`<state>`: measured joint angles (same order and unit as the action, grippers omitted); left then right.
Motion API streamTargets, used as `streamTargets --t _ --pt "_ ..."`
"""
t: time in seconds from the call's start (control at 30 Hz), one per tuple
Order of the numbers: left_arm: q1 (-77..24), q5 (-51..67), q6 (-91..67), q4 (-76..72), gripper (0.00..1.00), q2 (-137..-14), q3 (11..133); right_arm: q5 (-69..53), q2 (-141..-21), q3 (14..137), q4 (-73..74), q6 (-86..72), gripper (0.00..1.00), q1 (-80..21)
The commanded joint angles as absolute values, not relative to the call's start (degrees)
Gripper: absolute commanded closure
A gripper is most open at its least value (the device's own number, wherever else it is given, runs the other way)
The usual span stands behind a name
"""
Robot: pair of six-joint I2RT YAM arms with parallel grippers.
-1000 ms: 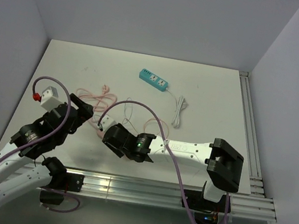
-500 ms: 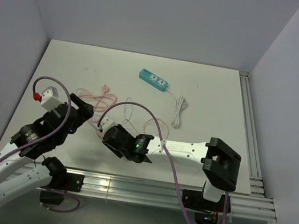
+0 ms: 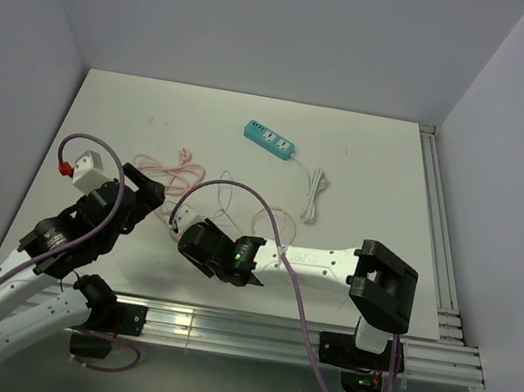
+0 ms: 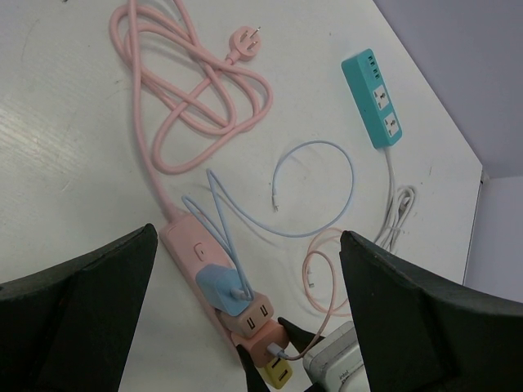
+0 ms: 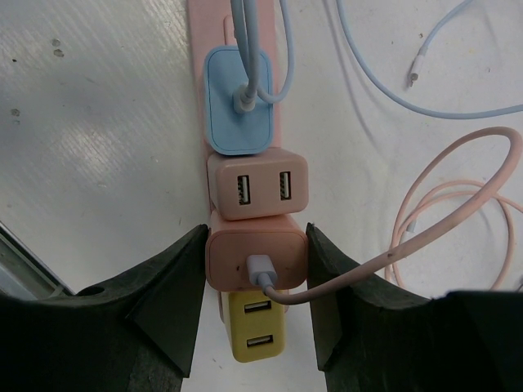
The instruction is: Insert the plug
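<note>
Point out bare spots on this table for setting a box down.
Bare: the far left corner beyond the pink cord; the right side between the white cord and the rail. Crowded: near centre, where the right pincer grips a pink charger on the pink power strip.

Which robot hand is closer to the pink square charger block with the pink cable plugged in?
Right. The right gripper clamps the pink square charger block by both sides. The left gripper hangs open off to the side, touching nothing.
</note>
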<state>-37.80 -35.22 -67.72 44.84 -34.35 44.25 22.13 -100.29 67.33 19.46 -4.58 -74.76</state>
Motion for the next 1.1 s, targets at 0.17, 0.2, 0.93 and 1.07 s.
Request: streamTargets --t 0.17,0.2,0.93,1.07 --pt "-37.53 -34.54 -66.27 42.80 0.01 -34.10 43.68 22.06 -100.90 65.75 20.92 -5.54 1.00 -74.01" --pt "-37.53 -34.45 -66.36 42.80 0.01 -34.19 43.59 21.89 -100.99 65.39 20.83 -5.89 1.00 -73.83" --pt "-37.53 -32.87 -66.27 42.27 0.00 -34.10 43.51 17.23 -103.71 56.96 19.25 -12.30 1.00 -73.83" --pt "-37.53 -32.96 -66.18 42.19 0.01 -34.01 43.68 16.26 -104.68 55.55 19.69 -13.88 1.00 -74.00"
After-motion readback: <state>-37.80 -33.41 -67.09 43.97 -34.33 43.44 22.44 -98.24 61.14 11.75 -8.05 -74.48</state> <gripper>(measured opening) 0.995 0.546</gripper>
